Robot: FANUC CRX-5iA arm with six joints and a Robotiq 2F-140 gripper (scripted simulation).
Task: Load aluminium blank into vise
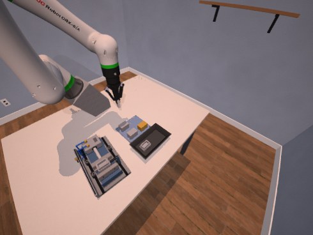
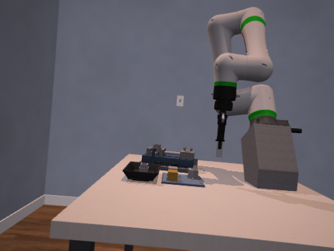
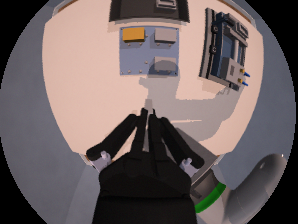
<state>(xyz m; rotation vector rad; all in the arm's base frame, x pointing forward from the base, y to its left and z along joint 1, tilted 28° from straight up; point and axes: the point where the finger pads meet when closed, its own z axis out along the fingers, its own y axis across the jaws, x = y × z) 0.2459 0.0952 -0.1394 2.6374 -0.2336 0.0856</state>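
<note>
Gripper (image 1: 119, 103): jaws are brought fully together on nothing, held above the table (image 1: 48, 198) short of the infeed plate (image 1: 135, 119).
Aluminium blanks (image 1: 122, 125): two are seen on the infeed plate beside a brass blank (image 1: 142, 125); judged stiff, light and smooth, best taken across the short sides, mid-length.
Outfeed tray (image 1: 161, 129): one finished part (image 1: 145, 145) is seen inside.
Vise (image 1: 102, 166): no part is seated in it; likely heavier handling is not expected.

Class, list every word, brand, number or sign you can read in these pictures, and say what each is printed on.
"Robot CRX-5iA": black lettering on the white upper arm in the top view; the last characters are blurred.
Red letters just before it: cut off, unreadable.
Red marking on the arm link in the exterior view: too small to read.
</note>
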